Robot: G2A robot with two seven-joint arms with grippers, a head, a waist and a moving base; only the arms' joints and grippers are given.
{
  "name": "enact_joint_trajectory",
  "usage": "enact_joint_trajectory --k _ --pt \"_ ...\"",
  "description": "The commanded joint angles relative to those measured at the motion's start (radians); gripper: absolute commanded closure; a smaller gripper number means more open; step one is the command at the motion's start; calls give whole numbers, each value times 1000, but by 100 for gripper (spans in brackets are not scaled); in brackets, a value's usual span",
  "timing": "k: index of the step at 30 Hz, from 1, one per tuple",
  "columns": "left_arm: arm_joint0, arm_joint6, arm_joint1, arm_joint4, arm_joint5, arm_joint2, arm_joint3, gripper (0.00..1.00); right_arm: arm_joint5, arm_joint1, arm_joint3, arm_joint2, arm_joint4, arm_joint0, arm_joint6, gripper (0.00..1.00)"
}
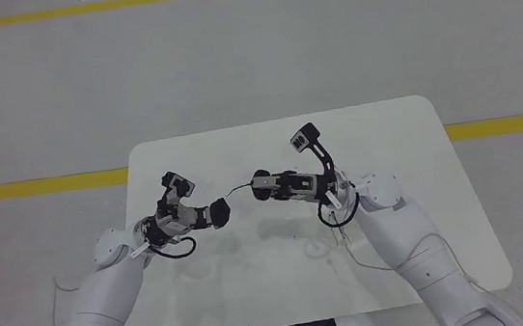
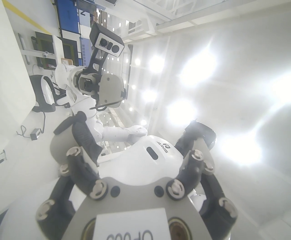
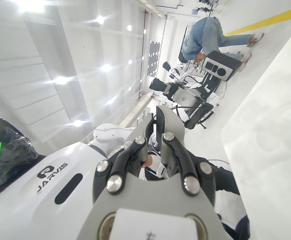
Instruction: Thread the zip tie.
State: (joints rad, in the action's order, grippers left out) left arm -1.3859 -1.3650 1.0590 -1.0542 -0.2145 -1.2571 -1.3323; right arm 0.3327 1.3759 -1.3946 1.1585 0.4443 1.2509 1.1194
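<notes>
Above the tabletop (image 1: pixel 384 130), near its middle, the two grippers face each other.
The right gripper (image 1: pixel 260 184) has its fingers clamped on the thin black zip tie (image 1: pixel 240 186), whose free end points toward the left gripper (image 1: pixel 219 212) just beside it; the left fingers (image 2: pixel 78 134) stand wide apart.

The zip tie (image 1: pixel 236 188) was a thin dark line in the top view, too fine to tell head from tail. Its end at the right gripper (image 1: pixel 258 185) was hidden between the fingers. Whether its other end touched the left gripper (image 1: pixel 219 212) could not be told. Glare blurred one left fingertip (image 2: pixel 200 128).
</notes>
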Motion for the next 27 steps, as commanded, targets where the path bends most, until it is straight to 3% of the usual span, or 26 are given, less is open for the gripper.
enact_joint_trajectory --k 1,6,10,11,17,19,25,27 --pt "8 -25 -4 41 4 -1 3 0 2 -2 -9 -1 26 6 4 100" --pt "21 -25 -12 37 15 36 -16 0 7 -1 2 -19 113 6 47 100" --pt "47 -25 -17 23 -3 84 -19 0 -2 5 28 -57 168 -2 70 100" --pt "55 -25 -21 38 -23 90 0 0 -3 5 35 -64 172 -7 75 100" --pt "57 -18 -22 46 -29 91 5 0 -3 5 35 -64 172 -7 75 100" --pt "54 11 -21 63 -34 94 -15 0 -22 5 21 -71 166 -1 46 100" --pt "57 -25 -25 80 -22 99 -37 0 -48 7 26 -98 208 2 48 100" --pt "60 -23 -27 99 -35 99 -37 0 -44 7 31 -103 214 -2 48 100"
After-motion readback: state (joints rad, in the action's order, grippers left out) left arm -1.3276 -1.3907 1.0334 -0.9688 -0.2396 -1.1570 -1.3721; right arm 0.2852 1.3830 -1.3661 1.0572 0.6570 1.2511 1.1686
